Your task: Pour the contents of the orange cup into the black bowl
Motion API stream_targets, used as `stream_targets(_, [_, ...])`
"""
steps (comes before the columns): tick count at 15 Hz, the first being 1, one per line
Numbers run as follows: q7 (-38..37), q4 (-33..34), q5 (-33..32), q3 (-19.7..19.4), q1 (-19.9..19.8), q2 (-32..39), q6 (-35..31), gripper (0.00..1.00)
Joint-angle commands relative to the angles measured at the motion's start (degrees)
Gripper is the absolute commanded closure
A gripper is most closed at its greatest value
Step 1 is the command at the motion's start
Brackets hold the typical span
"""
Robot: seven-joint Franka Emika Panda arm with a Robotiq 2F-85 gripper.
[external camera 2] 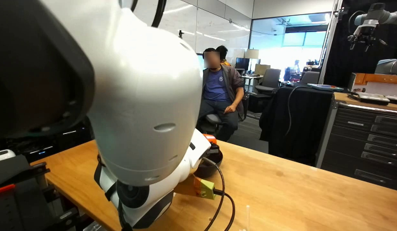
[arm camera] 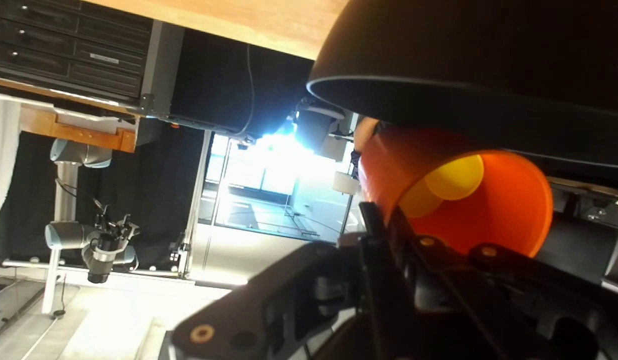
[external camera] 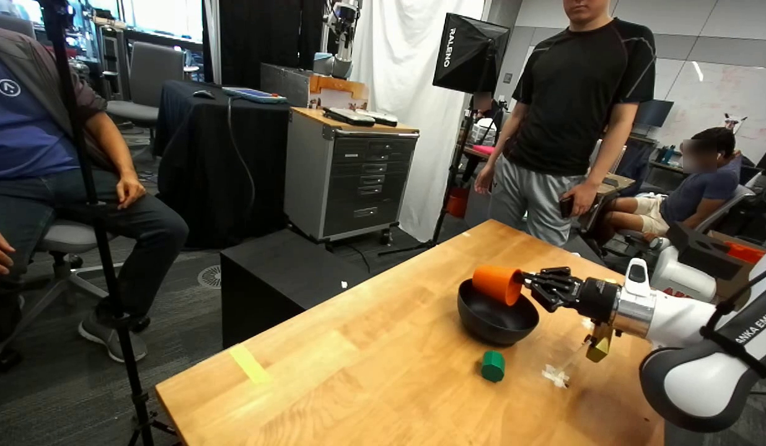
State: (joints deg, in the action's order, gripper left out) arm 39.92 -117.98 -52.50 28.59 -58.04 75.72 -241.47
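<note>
Claw point(external camera: 527, 277) pinches orange cup point(external camera: 494, 284) at rim. Cup is held sideways over black bowl point(external camera: 497, 321), presumably so that yellow piece point(arm camera: 458, 177) inside can fall there. Piece not yet out; more tilt seems necessary.

The arm point(external camera 2: 147, 96) is white (cables point(external camera 2: 223, 185) black), the claw point(external camera: 527, 278) black.

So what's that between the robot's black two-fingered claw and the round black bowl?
A tilted, round orange cup with something yellow inside. The wrist view shows it between the two-fingered black gripper, which grips it, and the round black bowl.
</note>
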Motion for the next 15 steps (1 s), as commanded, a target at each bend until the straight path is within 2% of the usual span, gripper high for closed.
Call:
stream_targets(1, [2.3,4.8,-5.8,3.5,-2.5,5.7,-2.0,0.94])
stream_targets(11, [0.5,15.3,-18.1,5.4,-3.1,13.0,-1.9,0.94])
stream_targets(12, [-0.6,13.4,-18.1,5.5,-3.4,9.6,-1.9,0.94])
stream_targets(13, [-0.2,13.4,-19.4,6.8,-5.1,9.8,-0.5,0.94])
stream_targets(15, [-0.7,14.2,-20.8,7.4,-5.5,9.4,-1.2,0.94])
